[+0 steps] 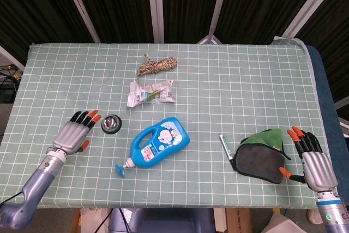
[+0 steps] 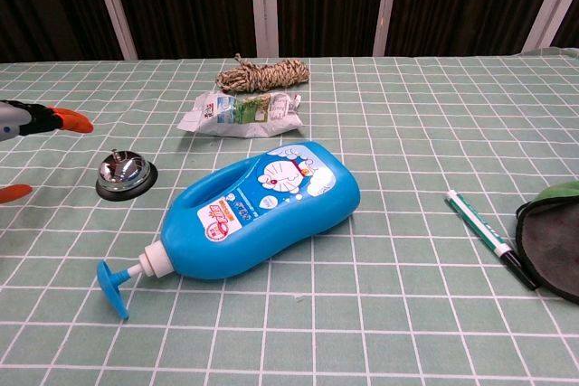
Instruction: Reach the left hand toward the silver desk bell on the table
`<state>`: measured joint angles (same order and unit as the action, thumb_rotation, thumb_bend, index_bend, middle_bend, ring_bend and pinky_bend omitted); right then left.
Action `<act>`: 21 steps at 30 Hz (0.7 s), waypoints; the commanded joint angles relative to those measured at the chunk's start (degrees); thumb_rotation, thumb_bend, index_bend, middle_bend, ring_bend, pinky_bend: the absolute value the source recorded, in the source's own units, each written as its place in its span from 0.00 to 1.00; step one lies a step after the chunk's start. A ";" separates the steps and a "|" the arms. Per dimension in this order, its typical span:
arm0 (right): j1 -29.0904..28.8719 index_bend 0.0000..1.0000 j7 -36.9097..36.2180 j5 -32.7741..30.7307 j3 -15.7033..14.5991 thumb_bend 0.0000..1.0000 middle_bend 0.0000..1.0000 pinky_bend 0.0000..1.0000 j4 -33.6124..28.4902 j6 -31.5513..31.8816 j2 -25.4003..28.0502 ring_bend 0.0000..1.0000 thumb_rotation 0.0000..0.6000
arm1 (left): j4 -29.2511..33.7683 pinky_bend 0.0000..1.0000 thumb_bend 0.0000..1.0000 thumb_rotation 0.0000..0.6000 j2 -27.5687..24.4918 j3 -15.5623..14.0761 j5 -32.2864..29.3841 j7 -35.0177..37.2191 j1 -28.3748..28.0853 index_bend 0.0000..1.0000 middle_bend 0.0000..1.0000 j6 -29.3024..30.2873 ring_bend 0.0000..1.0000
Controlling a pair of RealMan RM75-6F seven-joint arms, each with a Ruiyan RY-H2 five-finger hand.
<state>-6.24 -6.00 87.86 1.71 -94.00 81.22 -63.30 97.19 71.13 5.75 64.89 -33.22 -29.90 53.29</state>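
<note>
The silver desk bell [image 1: 111, 123] sits on its black base at the table's left middle; the chest view shows the bell [image 2: 123, 174] too. My left hand [image 1: 74, 133] hovers just left of the bell, fingers spread and holding nothing, its orange fingertips [image 1: 94, 114] close to the bell's rim. In the chest view only the left hand's fingertips [image 2: 61, 120] enter from the left edge. My right hand [image 1: 313, 159] stays at the table's right front edge, fingers apart and empty.
A blue pump bottle [image 1: 157, 141] lies on its side right of the bell. A crumpled wrapper [image 1: 151, 92] and a coil of rope [image 1: 157, 66] lie behind. A marker [image 1: 226, 148] and a dark pouch [image 1: 262, 155] lie near the right hand.
</note>
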 commanded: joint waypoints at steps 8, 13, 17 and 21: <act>-0.01 0.00 -0.58 0.12 -0.04 0.22 0.00 0.00 -0.08 0.03 0.13 0.00 1.00 | -1.32 0.00 0.54 1.00 3.58 -0.30 -4.89 -4.16 -2.82 0.00 0.00 -0.34 0.00; -0.02 0.00 -0.64 0.06 -0.07 0.22 0.00 0.00 -0.15 -0.05 0.15 0.00 1.00 | -3.09 0.00 0.54 1.00 4.77 -1.16 -6.46 -5.14 -3.78 0.00 0.00 -1.33 0.00; 0.04 0.00 -0.84 0.02 -0.07 0.22 0.00 0.00 -0.28 0.01 0.21 0.00 1.00 | -4.78 0.00 0.55 1.00 6.04 -1.73 -7.88 -5.21 -4.74 0.00 0.00 -2.75 0.00; 0.05 0.00 -1.17 -0.13 -0.09 0.22 0.00 0.00 -0.38 -0.11 0.27 0.00 1.00 | -6.06 0.00 0.55 1.00 6.38 -3.16 -8.29 -6.35 -5.38 0.00 0.00 -3.43 0.00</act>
<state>-6.18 -7.11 87.75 1.64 -94.36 81.15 -63.05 91.38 77.38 2.87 56.78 -39.30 -35.08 49.94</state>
